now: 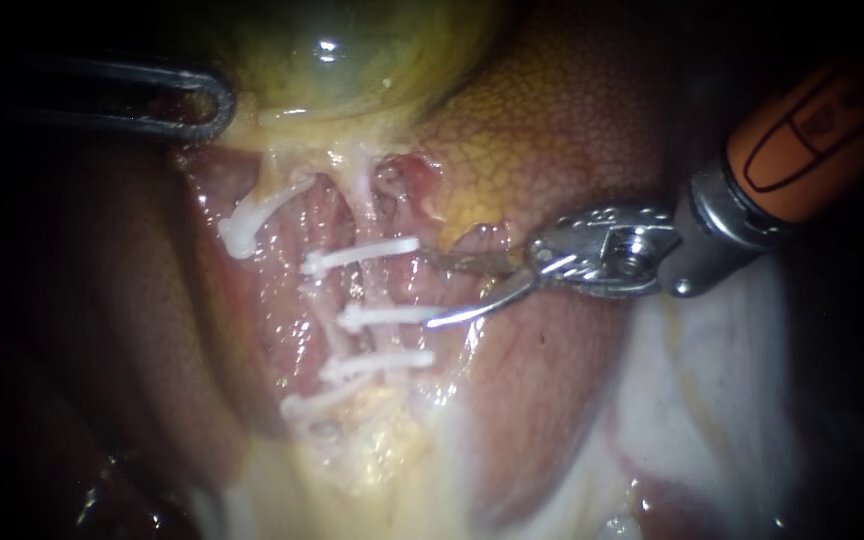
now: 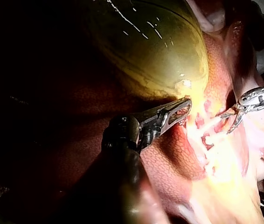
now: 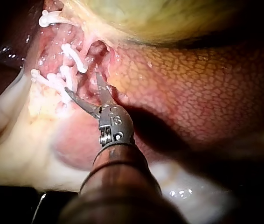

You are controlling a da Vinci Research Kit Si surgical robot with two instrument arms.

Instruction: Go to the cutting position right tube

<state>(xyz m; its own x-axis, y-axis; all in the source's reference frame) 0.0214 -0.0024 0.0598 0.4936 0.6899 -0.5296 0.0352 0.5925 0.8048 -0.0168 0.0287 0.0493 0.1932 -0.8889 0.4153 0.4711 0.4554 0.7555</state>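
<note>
Two instruments are in view. The left instrument (image 1: 222, 100) comes in at the upper left. Its jaws are closed on the pale lower edge of the gallbladder (image 1: 352, 50), and the left wrist view shows yellow tissue pinched between them.

The right instrument (image 1: 430, 290) comes in from the right on an orange-sleeved shaft with a metal wrist. It ends in two blades, which stand spread in a V with nothing gripped between them. The upper blade lies just right of the end of the second clip from the top. The tip of the lower blade meets the end of the clip below that one.

Five white clips (image 1: 362, 255) sit in the dissected pink bed below the gallbladder. The right tube (image 1: 344, 288) runs down through this bed and carries clips across it. The open blades stand just beside the tube on its right, level with the bare stretch between the second and third clips. The blade tips are short of the tube and do not straddle it.

The liver (image 1: 552, 130) lies mottled above and behind the right instrument. In the right wrist view, one blade points towards the clips and the other towards the liver's edge.
</note>
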